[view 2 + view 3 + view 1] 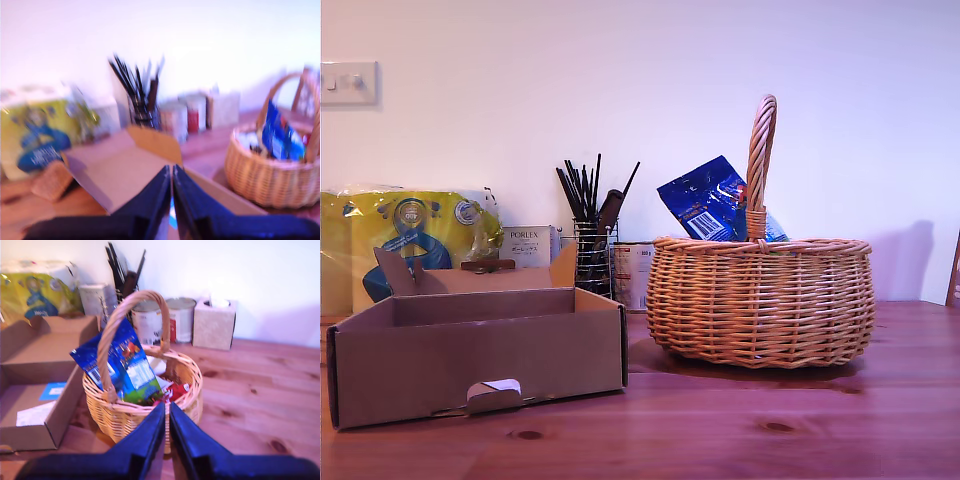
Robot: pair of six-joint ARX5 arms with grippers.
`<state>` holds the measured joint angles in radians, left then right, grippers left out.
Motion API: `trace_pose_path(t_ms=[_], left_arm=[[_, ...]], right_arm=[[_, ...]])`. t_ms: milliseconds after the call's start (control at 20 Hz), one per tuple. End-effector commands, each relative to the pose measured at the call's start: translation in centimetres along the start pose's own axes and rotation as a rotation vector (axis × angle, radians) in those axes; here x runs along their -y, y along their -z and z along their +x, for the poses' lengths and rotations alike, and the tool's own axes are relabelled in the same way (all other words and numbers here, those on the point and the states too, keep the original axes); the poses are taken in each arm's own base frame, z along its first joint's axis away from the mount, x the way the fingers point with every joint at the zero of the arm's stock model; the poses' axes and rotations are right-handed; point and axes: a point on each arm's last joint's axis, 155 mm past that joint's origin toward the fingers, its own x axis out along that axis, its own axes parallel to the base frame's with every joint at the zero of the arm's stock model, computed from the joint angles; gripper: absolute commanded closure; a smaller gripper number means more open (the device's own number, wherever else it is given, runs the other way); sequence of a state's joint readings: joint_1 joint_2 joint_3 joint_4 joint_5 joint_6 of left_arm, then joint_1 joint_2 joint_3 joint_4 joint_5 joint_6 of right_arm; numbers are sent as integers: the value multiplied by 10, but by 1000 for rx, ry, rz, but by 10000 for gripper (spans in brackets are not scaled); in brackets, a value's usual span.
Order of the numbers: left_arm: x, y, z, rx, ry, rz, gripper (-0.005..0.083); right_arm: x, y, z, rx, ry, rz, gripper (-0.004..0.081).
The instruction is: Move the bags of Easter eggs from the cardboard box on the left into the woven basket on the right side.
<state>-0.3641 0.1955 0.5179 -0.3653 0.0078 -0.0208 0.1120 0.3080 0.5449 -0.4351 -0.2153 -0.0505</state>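
The woven basket (pixel 760 300) stands at the exterior view's right, and a blue bag (pixel 705 200) pokes up beside its handle. In the second wrist view the blue bag (pixel 125 365) leans in the basket (pixel 145 415) with a red pouch (pixel 177 390) beside it. My second gripper (pixel 167 430) hovers shut just above the basket's near rim. The cardboard box (pixel 480 350) sits at the exterior view's left; only a blue slip (pixel 52 390) and a white slip (pixel 35 415) show on its floor. My first gripper (pixel 172 200) is shut over the box (pixel 125 170). Neither arm shows in the exterior view.
A big yellow pack (pixel 410 235), a white Porlex box (pixel 528 245) and a wire pot of black sticks (pixel 592 250) stand behind the box. Tins (pixel 180 317) and a tissue box (pixel 214 322) line the wall behind the basket. The wooden table (pixel 770 420) runs under everything.
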Motion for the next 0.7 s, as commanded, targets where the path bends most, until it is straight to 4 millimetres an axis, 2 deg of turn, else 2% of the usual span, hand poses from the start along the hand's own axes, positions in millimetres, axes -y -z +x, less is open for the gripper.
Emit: trace_pose_path(t_ms=[0, 150, 400, 650], left_arm=[[-1, 17, 2, -59, -3, -6, 793], [-1, 31, 2, -116, -2, -9, 793], [-1, 62, -3, -243, -4, -8, 792], [-1, 68, -4, -266, -4, -8, 792]], right_arm=[[-2, 4, 0, 1, -12, 3, 782], [-3, 4, -1, -1, -16, 10, 782], [-4, 21, 0, -70, -18, 25, 782], [-5, 42, -3, -153, -22, 44, 782]])
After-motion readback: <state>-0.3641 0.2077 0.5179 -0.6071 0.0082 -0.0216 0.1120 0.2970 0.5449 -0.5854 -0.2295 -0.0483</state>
